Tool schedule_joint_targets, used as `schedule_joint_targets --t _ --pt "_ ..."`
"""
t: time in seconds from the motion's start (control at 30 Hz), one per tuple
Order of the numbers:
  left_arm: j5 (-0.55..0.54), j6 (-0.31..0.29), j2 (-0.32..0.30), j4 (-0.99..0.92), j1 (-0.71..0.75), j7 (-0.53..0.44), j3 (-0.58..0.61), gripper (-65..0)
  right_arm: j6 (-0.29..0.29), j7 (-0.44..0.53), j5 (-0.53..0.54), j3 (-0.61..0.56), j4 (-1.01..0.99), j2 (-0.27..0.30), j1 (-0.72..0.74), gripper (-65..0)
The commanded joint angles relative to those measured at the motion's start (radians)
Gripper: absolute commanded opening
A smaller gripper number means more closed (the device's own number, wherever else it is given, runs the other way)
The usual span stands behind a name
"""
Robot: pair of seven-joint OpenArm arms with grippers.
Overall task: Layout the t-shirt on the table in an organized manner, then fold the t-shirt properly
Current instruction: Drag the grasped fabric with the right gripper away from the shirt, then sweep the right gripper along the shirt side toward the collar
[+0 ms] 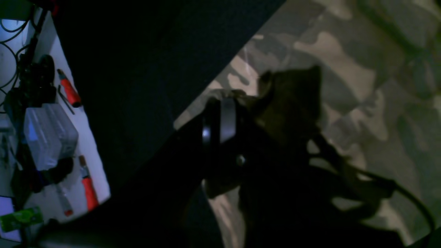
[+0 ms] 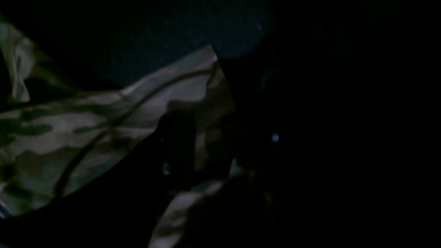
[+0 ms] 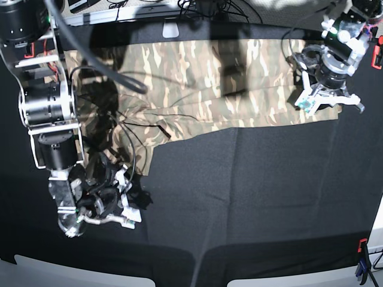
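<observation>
In the left wrist view, the left gripper [image 1: 275, 89] reaches up from the lower middle, its jaws pressed together on nothing above the t-shirt [image 1: 358, 82] near the cloth's edge. The camouflage fabric fills the right half, lying on the black table [image 1: 144, 86]. Beyond the table edge at far left sits a white bench [image 1: 86, 137] with orange-handled tools [image 1: 69, 91] and a clear plastic box [image 1: 48, 136]. A black cable [image 1: 410, 196] loops across the lower right and the gripper's own body is mostly shadow.

In the right wrist view, almost everything is dark. The right gripper [image 2: 203, 144] shows only as black shapes with a strip of fabric between them, perhaps pinched, though I cannot tell whether the jaws are closed. A crumpled fold of the shirt spreads to the left.

In the base view, the shirt lies as a long band across the far part of the table (wrinkled and bunched at its left end). The left gripper [image 3: 326, 103] points down at the band's right end. The right arm hangs down the left side, its gripper [image 3: 122, 206] low over the black cloth, and its cables cross the bunched fabric. A red clamp [image 3: 362, 245] grips the near right edge.
</observation>
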Motion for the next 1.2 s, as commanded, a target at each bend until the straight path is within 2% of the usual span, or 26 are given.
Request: schedule_joint_targets --t 0.0,0.33,0.4,0.57,0.8,0.93,1.0,1.07,1.17 --pt "0.018 0.009 -0.005 0.017 -0.005 -0.012 -0.008 -65.0 0.002 0.017 -0.015 0.003 0.013 0.003 0.024 -40.7" --pt "0.018 0.008 0.008 0.017 -0.005 -0.031 -0.008 -65.0 0.002 0.069 -0.029 0.003 0.013 -0.001 -0.04 -40.7" --pt "0.018 0.008 0.008 0.017 -0.005 -0.031 -0.008 -65.0 -0.003 0.074 -0.018 0.003 0.013 -0.001 -0.035 -45.1" --pt "0.018 0.008 0.008 0.017 -0.005 -0.031 -0.008 -65.0 -0.053 0.087 0.012 0.003 0.013 -0.001 -0.009 -65.0" --pt "0.021 0.008 0.008 0.017 -0.005 -0.031 -0.008 -65.0 -0.068 0.1 0.012 0.003 0.013 -0.001 0.05 -65.0" --pt "0.068 0.008 0.008 0.017 -0.005 -0.031 -0.008 -65.0 -0.067 0.1 0.017 0.003 0.013 -0.001 0.056 -65.0" --pt "0.085 0.008 0.008 0.017 -0.005 -0.031 -0.008 -65.0 -0.049 0.1 0.039 0.003 0.014 0.0 0.056 -65.0" --pt "0.097 0.008 0.005 0.017 -0.005 -0.029 -0.008 -65.0 0.002 0.1 0.076 0.003 0.023 0.003 0.056 -65.0" --pt "0.097 0.008 0.003 0.017 -0.005 -0.026 -0.008 -65.0 0.002 0.075 0.13 0.003 0.061 0.01 0.055 -65.0"
